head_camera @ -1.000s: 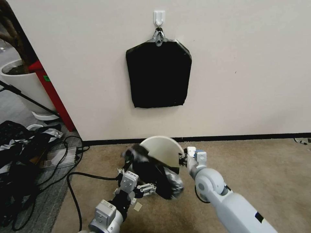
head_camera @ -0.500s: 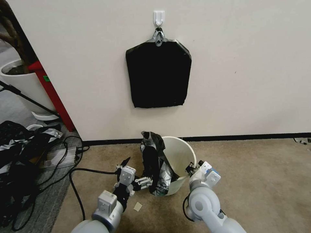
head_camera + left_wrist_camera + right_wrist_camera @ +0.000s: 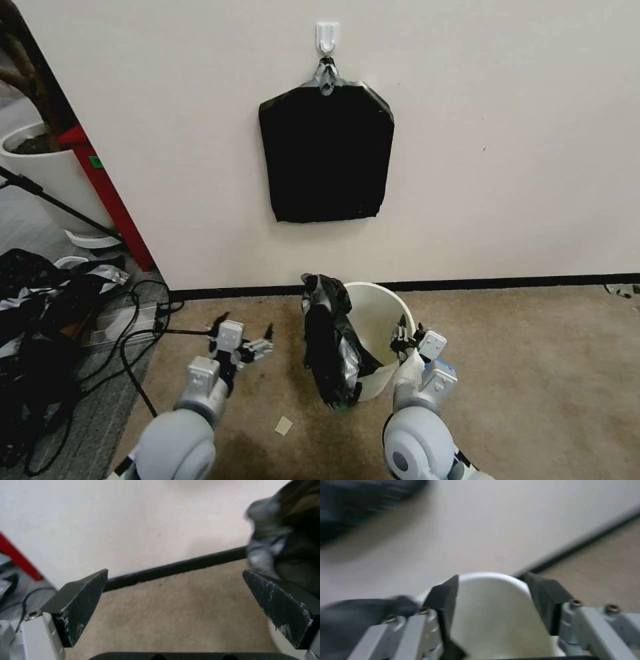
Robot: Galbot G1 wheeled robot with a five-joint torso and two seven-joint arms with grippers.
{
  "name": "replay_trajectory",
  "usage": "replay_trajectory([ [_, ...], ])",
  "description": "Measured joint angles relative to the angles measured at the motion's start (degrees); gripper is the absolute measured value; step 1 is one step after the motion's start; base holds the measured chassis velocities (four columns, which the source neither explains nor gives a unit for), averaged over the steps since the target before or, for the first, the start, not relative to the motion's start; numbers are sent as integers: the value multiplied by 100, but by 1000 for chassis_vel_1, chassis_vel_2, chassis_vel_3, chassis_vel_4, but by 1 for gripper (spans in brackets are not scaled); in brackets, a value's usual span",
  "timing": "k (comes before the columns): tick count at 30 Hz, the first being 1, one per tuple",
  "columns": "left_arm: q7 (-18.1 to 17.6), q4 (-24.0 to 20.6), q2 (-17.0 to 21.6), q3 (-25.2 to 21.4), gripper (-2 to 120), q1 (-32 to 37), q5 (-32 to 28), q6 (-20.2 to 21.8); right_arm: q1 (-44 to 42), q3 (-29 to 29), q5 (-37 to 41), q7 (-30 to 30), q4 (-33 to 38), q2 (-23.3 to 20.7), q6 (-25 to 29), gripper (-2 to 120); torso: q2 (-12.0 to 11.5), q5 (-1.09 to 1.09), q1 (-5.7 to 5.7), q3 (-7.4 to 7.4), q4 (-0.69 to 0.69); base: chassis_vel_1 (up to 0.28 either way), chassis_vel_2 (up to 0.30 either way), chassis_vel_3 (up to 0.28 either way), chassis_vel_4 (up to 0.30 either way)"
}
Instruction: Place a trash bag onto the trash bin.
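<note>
Trash bag (image 3: 331, 347): draped over the left part of the rim of the trash bin (image 3: 380, 313), part hanging down the outer wall, part tucked inside; mouth not yet spread around the rim, so lining judged incomplete. Bin upright on the carpet, near the wall.

Left gripper (image 3: 248, 337): jaws apart, empty, off the bag's outer side with clear carpet between the jaws; bag film (image 3: 283, 540) just beside one jaw in the left wrist view. Likely placed for a fresh hold on the hanging film.

Right gripper (image 3: 408, 337): jaws apart, lifted above the bin's right side (image 3: 493, 576), rim not between them; not clamped. Probably on its way to the bag.
</note>
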Motion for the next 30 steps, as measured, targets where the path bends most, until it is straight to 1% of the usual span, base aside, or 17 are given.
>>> replay_trajectory([
  [1, -10, 55, -15, -26, 100, -23, -70, 0, -25, -21, -58, -306, 106, -70, 5, 62, 0, -1, 0, 0, 0, 0, 0, 0, 0],
  [2, -10, 55, -15, -26, 100, -23, -70, 0, -25, -21, -58, -306, 106, -70, 5, 62, 0, -1, 0, 0, 0, 0, 0, 0, 0],
  [3, -20, 104, -44, -58, 100, -43, -194, 0, -67, -100, -107, -979, 312, -222, -52, 68, 0, 1, 0, 0, 0, 0, 0, 0, 0],
  [4, -22, 115, -66, -72, 100, -51, -256, 0, -91, -159, -115, -1358, 432, -342, -206, 73, 0, 0, 0, 0, 1, 0, 0, 0, 0],
  [5, -22, 115, -66, -72, 100, -51, -256, 0, -91, -159, -115, -1358, 432, -342, -206, 73, 0, 0, 0, 0, 1, 0, 0, 0, 0],
  [8, -22, 108, -143, -101, 100, -90, -339, 10, 15, -414, -319, -1986, 573, -595, -1025, 89, 0, 0, 0, 0, 0, 0, 0, 0, 0],
  [9, -22, 108, -143, -101, 100, -90, -339, 10, 15, -414, -319, -1986, 573, -595, -1025, 89, 0, 0, 0, 0, 0, 0, 0, 0, 0],
  [11, -15, 89, -180, -134, 100, -138, -446, 28, 182, -479, -611, -2151, 400, -602, -1342, 97, 0, 0, 0, 0, 1, 0, 0, 0, 0],
  [13, -10, 96, -209, -163, 100, -186, -574, 47, 284, -495, -792, -2211, 257, -559, -1447, 99, 0, 1, 0, 0, 0, 0, 0, 0, 0],
  [16, 13, 227, -296, -217, 100, -343, -1107, 78, 470, -502, -1213, -2282, -87, -385, -1662, 89, 0, 1, 0, 0, 0, 0, 0, 0, 0],
  [17, 13, 227, -296, -217, 100, -343, -1107, 78, 470, -502, -1213, -2282, -87, -385, -1662, 89, 0, 1, 0, 0, 0, 0, 0, 0, 0],
  [20, 162, 402, -415, -209, 100, -487, -1478, 104, 556, -475, -1255, -2290, -182, -324, -2451, 75, 0, 1, 0, 0, 0, 0, 0, 0, 0],
  [22, 276, 487, -506, -146, 100, -598, -1593, 108, 613, -439, -989, -2170, -204, -279, -2787, 67, 0, 0, -1, 0, 0, 0, 0, 0, 0],
  [23, 276, 487, -506, -146, 100, -598, -1593, 108, 613, -439, -989, -2170, -204, -279, -2787, 67, 0, 0, -1, 0, 0, 0, 0, 0, 0],
  [26, 506, 607, -617, -36, 100, -786, -1731, 173, 665, -364, -556, -1909, -215, -220, -2923, 51, 0, 1, 0, 0, 0, 0, 0, 0, 0],
  [27, 506, 607, -617, -36, 100, -786, -1731, 173, 665, -364, -556, -1909, -215, -220, -2923, 51, 0, 1, 0, 0, 0, 0, 0, 0, 0],
  [30, 784, 851, -725, 88, 100, -981, -1958, 282, 661, -303, -401, -1819, -234, -189, -2733, 38, 0, 0, 0, 0, 0, 0, 0, 0, 0],
])
